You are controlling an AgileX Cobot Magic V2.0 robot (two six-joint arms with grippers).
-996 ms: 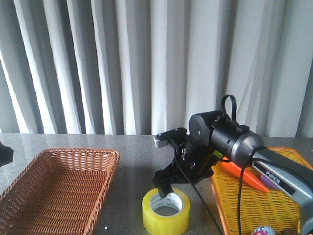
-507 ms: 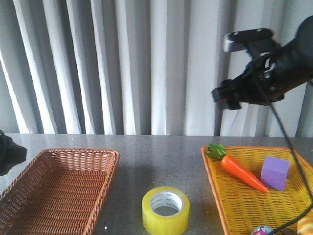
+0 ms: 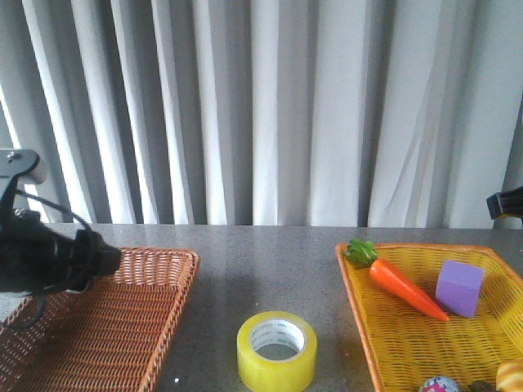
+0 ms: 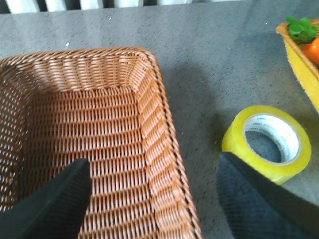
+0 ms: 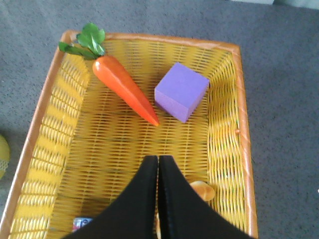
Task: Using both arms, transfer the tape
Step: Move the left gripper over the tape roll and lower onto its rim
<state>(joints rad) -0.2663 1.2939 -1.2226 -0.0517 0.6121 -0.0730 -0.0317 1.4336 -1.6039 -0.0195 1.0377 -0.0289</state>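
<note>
**Tape on the table between the baskets**

The tape (image 3: 277, 350) lies flat, core upward, beside the brown basket (image 3: 122, 327). The left gripper (image 4: 154, 199) hangs spread wide above that basket's rim; the right gripper (image 5: 158, 172) (fingers pressed together, empty) hovers above the yellow basket (image 5: 234, 129).

Front: level across my table toward curtains (image 3: 270, 106).
Left wrist: steeply down, brown basket (image 4: 94, 139); tape (image 4: 269, 142) shared with front.
Right wrist: straight down, yellow basket (image 5: 45, 129).
</note>
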